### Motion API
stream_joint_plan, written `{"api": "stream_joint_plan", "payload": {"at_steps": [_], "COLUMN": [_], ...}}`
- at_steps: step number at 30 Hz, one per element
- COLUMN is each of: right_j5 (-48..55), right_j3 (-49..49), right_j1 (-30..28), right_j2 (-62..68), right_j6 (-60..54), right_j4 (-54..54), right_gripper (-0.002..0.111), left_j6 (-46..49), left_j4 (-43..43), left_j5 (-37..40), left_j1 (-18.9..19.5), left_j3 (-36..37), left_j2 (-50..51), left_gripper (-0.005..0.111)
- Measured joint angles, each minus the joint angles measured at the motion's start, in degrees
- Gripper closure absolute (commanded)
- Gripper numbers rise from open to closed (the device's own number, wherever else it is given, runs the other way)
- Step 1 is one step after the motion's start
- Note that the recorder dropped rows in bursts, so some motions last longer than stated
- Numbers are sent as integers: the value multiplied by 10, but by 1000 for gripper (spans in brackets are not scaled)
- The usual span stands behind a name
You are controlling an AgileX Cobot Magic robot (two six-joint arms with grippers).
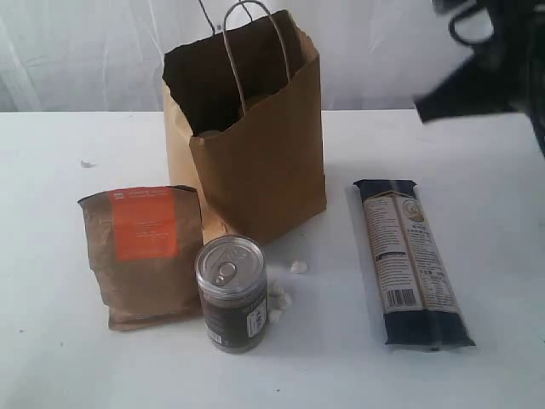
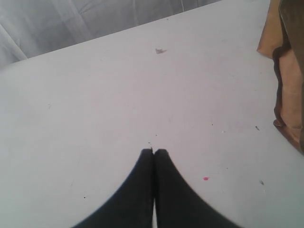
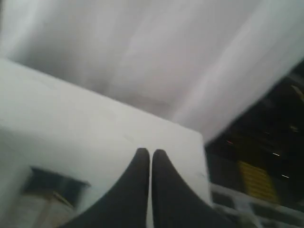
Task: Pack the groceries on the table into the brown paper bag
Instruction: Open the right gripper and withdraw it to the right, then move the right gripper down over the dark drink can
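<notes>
The brown paper bag stands open and upright at the middle back of the table. In front of it on the left lies a brown pouch with an orange label, and a dark pull-tab can stands beside the pouch. A long dark pasta packet lies to the right of the bag. My left gripper is shut and empty over bare table, with the bag's edge off to one side. My right gripper is shut and empty, raised above the table, with the pasta packet's end blurred below it.
My right arm is a blurred dark shape high at the back right. Small white crumbs lie between the can and the bag. A white curtain hangs behind the table. A dim rounded shape shows inside the bag.
</notes>
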Motion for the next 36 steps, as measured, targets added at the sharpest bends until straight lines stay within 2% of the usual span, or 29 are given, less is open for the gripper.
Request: {"api": "stream_joint_plan", "payload": {"at_steps": [5,7,9,11,13,14,15,16,17,19,20,22,25,31,34,36], "right_j5": [-123,-117,-45,74,302,410,585,678,811,896,899,865,849,811,716,663], "right_j3": [98,125,128,128,140,145,149,149,146,135,134,134,133,108,92,88], "right_j1": [0,0,0,0,0,0,0,0,0,0,0,0,0,8,34,51], "right_j2": [-1,-1,-10,-31,-56,-56,-53,-45,-36,-27,-27,-25,-24,-23,-22,-21], "right_j6": [-47,-47,-41,39,173,209,255,296,366,490,557,772,881,911,856,818], "right_j4": [5,8,8,7,8,9,7,-9,-69,-237,-323,-595,-731,-792,-772,-757], "right_gripper": [108,108,108,108,108,108,108,108,108,108,108,108,108,108,92,71], "left_j6": [0,0,0,0,0,0,0,0,0,0,0,0,0,0,0,0], "left_j4": [0,0,0,0,0,0,0,0,0,0,0,0,0,0,0,0], "left_j5": [0,0,0,0,0,0,0,0,0,0,0,0,0,0,0,0], "left_j1": [0,0,0,0,0,0,0,0,0,0,0,0,0,0,0,0], "left_j3": [0,0,0,0,0,0,0,0,0,0,0,0,0,0,0,0], "left_j2": [0,0,0,0,0,0,0,0,0,0,0,0,0,0,0,0], "left_gripper": [107,107,107,107,107,107,107,107,107,107,107,107,107,107,107,107]}}
